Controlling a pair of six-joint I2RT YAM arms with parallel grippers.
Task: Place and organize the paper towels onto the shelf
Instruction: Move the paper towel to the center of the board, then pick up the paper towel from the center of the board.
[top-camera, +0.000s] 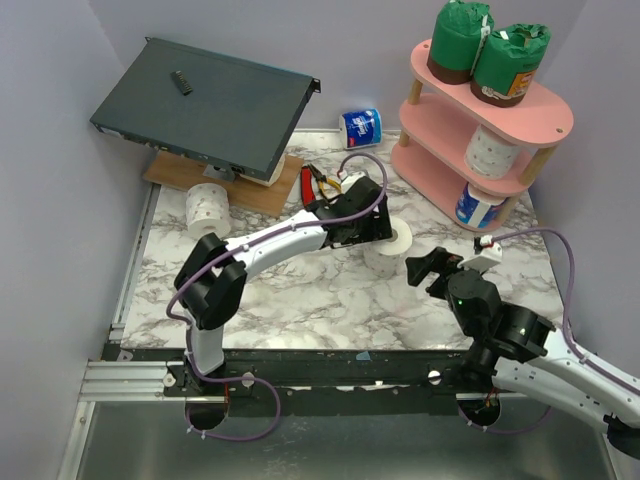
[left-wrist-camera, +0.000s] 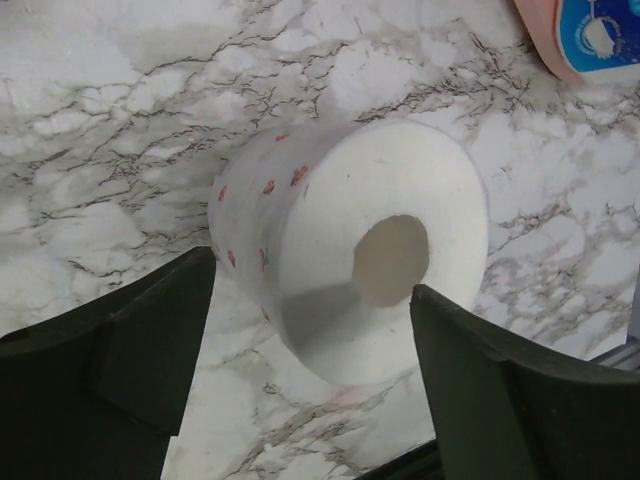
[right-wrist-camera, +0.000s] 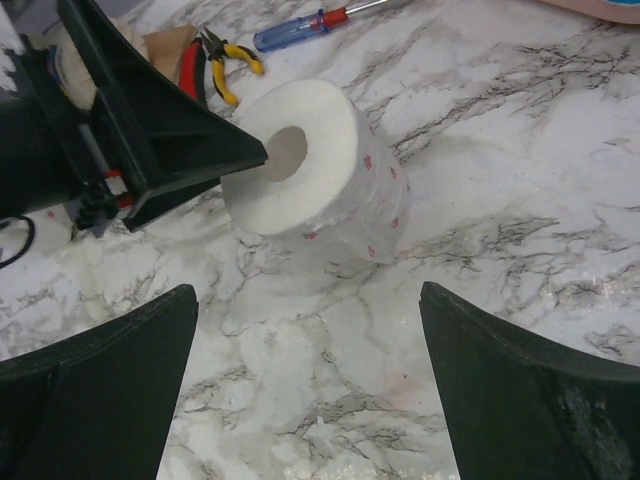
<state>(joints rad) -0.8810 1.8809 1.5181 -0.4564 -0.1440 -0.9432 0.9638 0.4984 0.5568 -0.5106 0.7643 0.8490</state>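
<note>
Right wrist view shows the white paper towel roll (right-wrist-camera: 312, 165) on the marble table (right-wrist-camera: 520, 140), just ahead of the widely spread right gripper (right-wrist-camera: 308, 292), core tilted toward the left gripper (left-wrist-camera: 310, 280), whose parted jaws flank it.

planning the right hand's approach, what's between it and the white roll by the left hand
Only bare marble tabletop lies between the right hand and the roll, clearest in the right wrist view.
</note>
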